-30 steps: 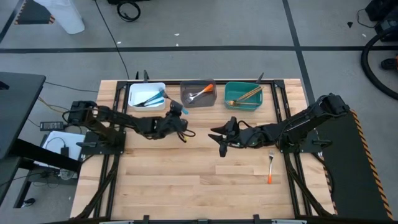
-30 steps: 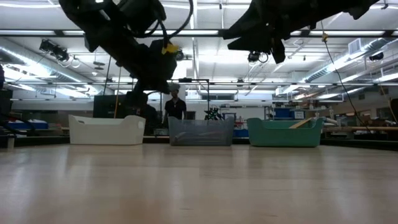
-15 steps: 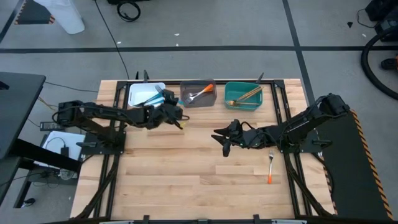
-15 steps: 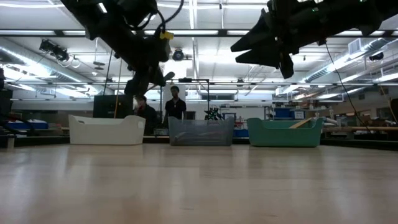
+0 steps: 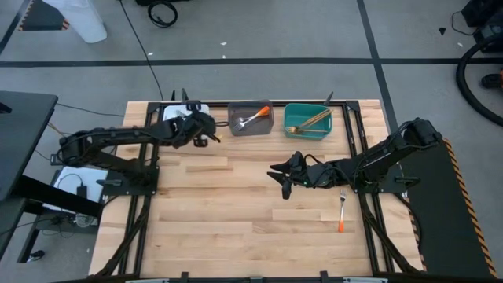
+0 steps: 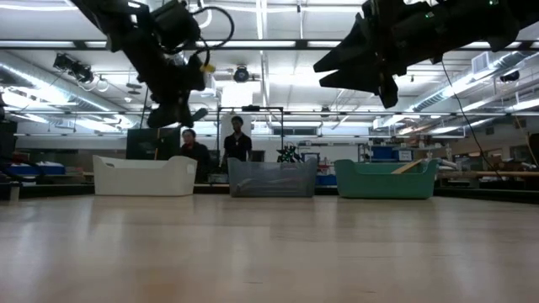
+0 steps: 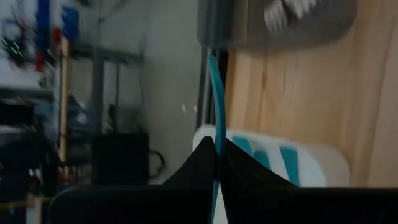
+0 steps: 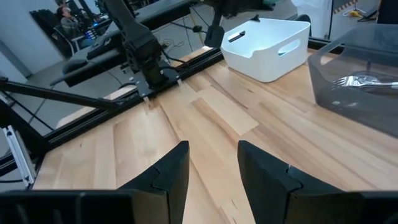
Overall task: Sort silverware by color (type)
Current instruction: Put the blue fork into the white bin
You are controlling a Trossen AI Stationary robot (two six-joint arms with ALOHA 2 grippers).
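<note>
My left gripper is shut on a blue-handled utensil and hovers over the white bin at the far left, which holds other blue-handled pieces. In the low view my left gripper hangs well above that white bin. My right gripper is open and empty above the middle of the table. An orange-handled fork lies flat on the table at the right. The grey bin holds an orange-handled fork, and the teal bin holds gold pieces. My left gripper pinches the utensil's slim blue handle between its two fingers. The handle sticks out past the fingertips. The utensil is lifted clear, above the white bin. The arm hides the part behind the fingers.
The three bins stand in a row along the far edge. Bare wooden table lies in front of them and around the orange fork. Black frame rails run along the table's left and right sides. People stand in the room beyond the far edge.
My left gripper has gone toward the table's far left, from in front of the grey bin to over the white bin. It has carried the blue-handled utensil along, still shut on it and clear of the table.
</note>
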